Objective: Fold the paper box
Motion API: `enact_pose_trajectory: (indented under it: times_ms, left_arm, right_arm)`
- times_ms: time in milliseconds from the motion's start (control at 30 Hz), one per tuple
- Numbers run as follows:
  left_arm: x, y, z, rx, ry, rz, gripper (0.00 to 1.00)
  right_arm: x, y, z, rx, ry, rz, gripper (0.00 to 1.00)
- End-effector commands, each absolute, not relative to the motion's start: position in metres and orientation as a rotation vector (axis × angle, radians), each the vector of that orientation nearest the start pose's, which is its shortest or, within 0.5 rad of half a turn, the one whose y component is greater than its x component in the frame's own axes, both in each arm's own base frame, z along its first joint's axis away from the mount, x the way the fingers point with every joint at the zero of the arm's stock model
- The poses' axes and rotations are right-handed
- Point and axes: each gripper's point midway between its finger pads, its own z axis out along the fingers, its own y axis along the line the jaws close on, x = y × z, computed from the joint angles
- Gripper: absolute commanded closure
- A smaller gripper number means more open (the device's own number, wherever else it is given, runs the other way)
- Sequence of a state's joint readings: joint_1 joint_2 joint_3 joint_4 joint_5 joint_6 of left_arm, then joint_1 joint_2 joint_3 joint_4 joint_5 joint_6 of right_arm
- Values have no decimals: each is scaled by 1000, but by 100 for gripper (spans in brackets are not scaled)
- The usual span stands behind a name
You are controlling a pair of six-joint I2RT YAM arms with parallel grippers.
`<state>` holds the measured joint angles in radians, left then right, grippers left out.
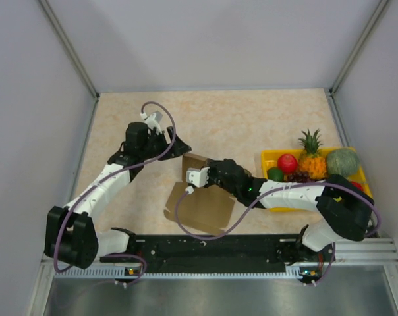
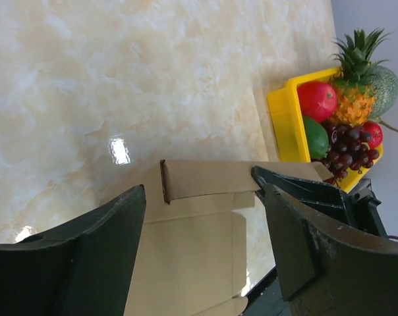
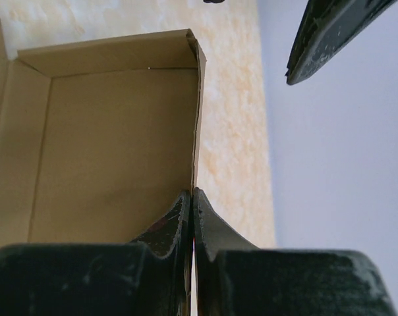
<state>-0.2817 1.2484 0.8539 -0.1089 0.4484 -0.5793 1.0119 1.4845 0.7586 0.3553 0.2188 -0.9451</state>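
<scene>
The paper box (image 1: 202, 205) is a brown kraft sheet lying near the table's front centre, with one side flap raised. My right gripper (image 1: 194, 175) is shut on that upright flap's edge; in the right wrist view the gripper (image 3: 194, 197) pinches the thin cardboard wall (image 3: 120, 131). My left gripper (image 1: 180, 149) is open and empty, hovering just beyond the box's far edge. In the left wrist view the box (image 2: 192, 230) lies between and below my spread fingers (image 2: 107, 250), apart from them.
A yellow fruit tray (image 1: 270, 158) with a pineapple (image 1: 311, 158), melon, red and green fruit and grapes stands at the right, also in the left wrist view (image 2: 284, 125). Metal rails run along the table's sides, and grey walls enclose it.
</scene>
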Motion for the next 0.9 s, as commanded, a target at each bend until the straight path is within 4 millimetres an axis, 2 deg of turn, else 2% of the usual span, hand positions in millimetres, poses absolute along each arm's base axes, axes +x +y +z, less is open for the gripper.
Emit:
enact_pose_trajectory:
  times_ms: [0,100,133,200,300,433,467,600,700,733,767,833,867]
  left_arm:
    - [324,-200,192,46,2098,-969,22]
    - [321,-207,184,127,2121,-918,22]
    - [321,-210,180,138,2131,-862,22]
    - [319,-209,172,156,2145,-791,23]
    - [317,-208,163,133,2148,-763,28]
    - [315,-204,152,116,2144,-748,42]
    - [314,-201,148,103,2151,-734,47]
    - [311,-198,141,86,2164,-723,58]
    - [313,-198,141,73,2147,-722,64]
    - [313,-198,141,74,2139,-729,65]
    - [313,-198,139,76,2145,-728,66]
    - [313,-199,135,73,2155,-726,69]
    - [313,-199,131,75,2163,-722,70]
  right_arm:
    - [300,334,184,-1436,1008,-362,100]
    - [296,336,186,-1420,989,-363,100]
    - [295,335,192,-1389,980,-366,100]
    - [290,334,190,-1388,975,-360,100]
    - [284,334,187,-1373,965,-364,100]
    - [281,336,186,-1365,965,-360,98]
    - [281,336,186,-1359,969,-357,98]
    - [280,336,184,-1352,1007,-328,93]
    - [281,326,185,-1285,1106,-299,80]
    - [280,325,182,-1246,1164,-256,68]
    - [279,322,181,-1233,1201,-241,60]
    - [273,312,179,-1181,1311,-170,48]
    - [270,308,178,-1161,1349,-141,46]
